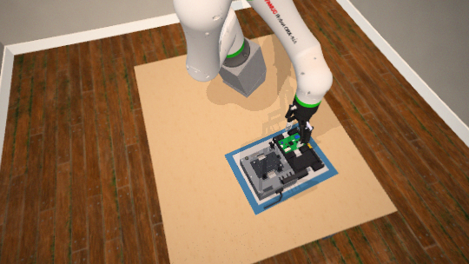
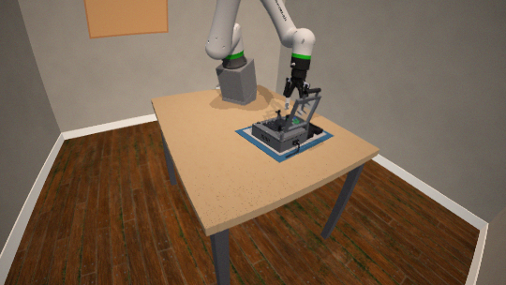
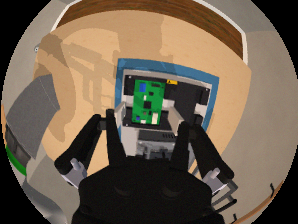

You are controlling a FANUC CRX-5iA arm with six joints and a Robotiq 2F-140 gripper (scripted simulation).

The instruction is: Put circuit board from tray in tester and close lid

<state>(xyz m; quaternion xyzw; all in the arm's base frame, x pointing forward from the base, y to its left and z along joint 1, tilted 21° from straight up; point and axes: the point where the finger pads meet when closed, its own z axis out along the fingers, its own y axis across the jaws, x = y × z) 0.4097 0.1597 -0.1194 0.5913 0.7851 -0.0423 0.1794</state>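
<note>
The green circuit board lies face up in one pocket of the black tray; the other pocket is empty. Its white connector is at the end nearer the tester. My gripper is partly open and empty above the board, one fingertip out beyond each long edge. Whether the tips reach into the recesses is too small to tell. The grey tester stands beside the tray, its dark plate bare. Its lid stands raised. The black hook stands opposite the hinge.
The lid's black handle rises near my gripper in the exterior view. A blue-edged mat lies under tester and tray. A black cable comes out of the tester's side. A yellow label is on the tray.
</note>
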